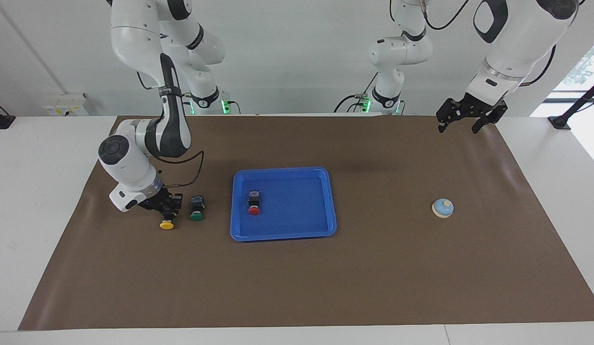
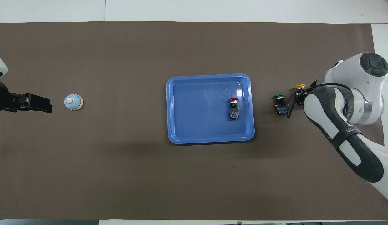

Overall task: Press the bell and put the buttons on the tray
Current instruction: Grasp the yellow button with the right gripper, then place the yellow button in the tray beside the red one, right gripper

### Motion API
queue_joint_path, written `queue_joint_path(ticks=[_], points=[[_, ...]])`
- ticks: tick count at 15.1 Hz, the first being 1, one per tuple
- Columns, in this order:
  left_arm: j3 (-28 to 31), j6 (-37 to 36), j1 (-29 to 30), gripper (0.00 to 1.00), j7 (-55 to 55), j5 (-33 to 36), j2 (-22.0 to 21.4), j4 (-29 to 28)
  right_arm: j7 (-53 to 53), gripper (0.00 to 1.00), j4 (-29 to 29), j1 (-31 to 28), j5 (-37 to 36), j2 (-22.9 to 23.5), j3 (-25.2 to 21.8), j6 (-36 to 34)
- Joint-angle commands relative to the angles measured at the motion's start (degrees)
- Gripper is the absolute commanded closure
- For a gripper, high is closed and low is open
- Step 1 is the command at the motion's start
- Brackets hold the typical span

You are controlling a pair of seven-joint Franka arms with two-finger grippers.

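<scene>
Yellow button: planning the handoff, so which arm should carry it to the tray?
Right. The right gripper is shut on the yellow button beside the tray; the left gripper waits raised at the bell's end.

Legible text: one item only. Right arm [image 2: 347, 140], black band on forearm, overhead view: white lettering, first letters read "WA", rest cut off at band edge, brand not confirmable. Facing view: same arm, no readable marking. Tray [image 1: 282, 235], buttons [image 1: 197, 210], bell [image 1: 442, 208], brown mat [image 1: 373, 278]: no labels, nos. or signs readable. Wall box [image 1: 64, 104] at table edge: markings too small to read.
</scene>
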Motion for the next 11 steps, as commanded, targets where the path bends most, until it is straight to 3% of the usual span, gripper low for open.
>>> queue_joint_path(ticks=[1, 6, 8, 11], points=[[-0.02, -1.08, 0.11, 0.00, -0.66, 0.98, -0.04, 0.40, 7.93, 1.00, 4.73, 7.22, 0.43, -0.99, 0.19, -6.07], [-0.02, -1.08, 0.11, 0.00, -0.66, 0.98, -0.04, 0.40, 18.85, 1.00, 6.93, 19.17, 1.04, -0.38, 0.19, -5.38], [-0.02, -1.08, 0.11, 0.00, -0.66, 0.98, -0.04, 0.40, 22.53, 1.00, 10.44, 24.19, 1.75, 2.42, 0.19, -5.64], [-0.02, -1.08, 0.11, 0.00, -0.66, 0.98, -0.04, 0.40, 23.52, 1.00, 12.30, 27.19, 1.75, 4.63, 0.19, -5.65]])
